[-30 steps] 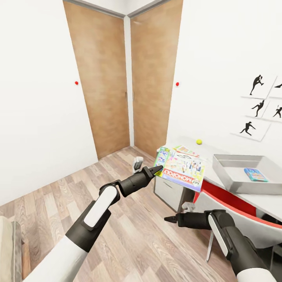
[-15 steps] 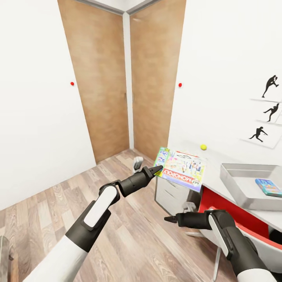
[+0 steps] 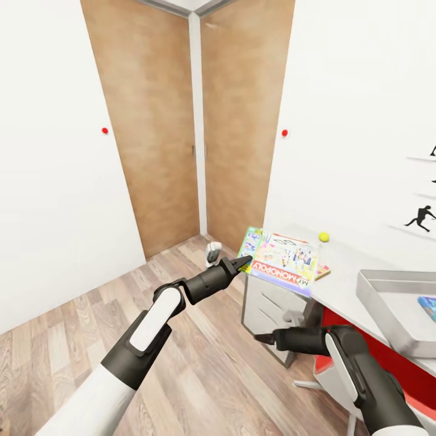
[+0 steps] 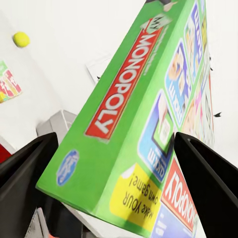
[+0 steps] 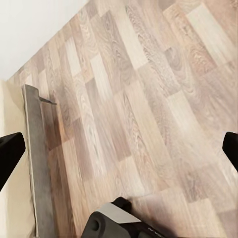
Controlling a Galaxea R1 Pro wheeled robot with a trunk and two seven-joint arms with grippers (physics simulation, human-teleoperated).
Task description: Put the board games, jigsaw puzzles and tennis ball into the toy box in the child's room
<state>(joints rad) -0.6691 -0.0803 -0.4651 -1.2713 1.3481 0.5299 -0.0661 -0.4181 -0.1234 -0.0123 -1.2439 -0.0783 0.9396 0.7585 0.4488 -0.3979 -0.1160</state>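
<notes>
My left hand (image 3: 242, 264): clamped on the edge of the Monopoly box (image 3: 280, 260), held in the air above the surface (image 3: 351, 266) corner.
Box writing: "MY MONOPOLY" on the lid; the side (image 4: 124, 94) reads "MONOPOLY" and "make YOUR own game!"
My right hand (image 3: 261, 339): empty, fingers spread wide over the wood floor (image 5: 148, 99).
Tennis ball (image 3: 324, 237): on the surface near the wall.
Toy box (image 3: 393, 303): on the surface, a blue game (image 3: 429, 306) inside.
Puzzle (image 3: 323, 270): flat on the surface, partly behind my box.

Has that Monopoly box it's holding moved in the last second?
Yes. Pinched in the left gripper, the Monopoly box has been carried forward towards the desk: the tennis ball on the desktop now lies nearer the box's top edge.
</notes>
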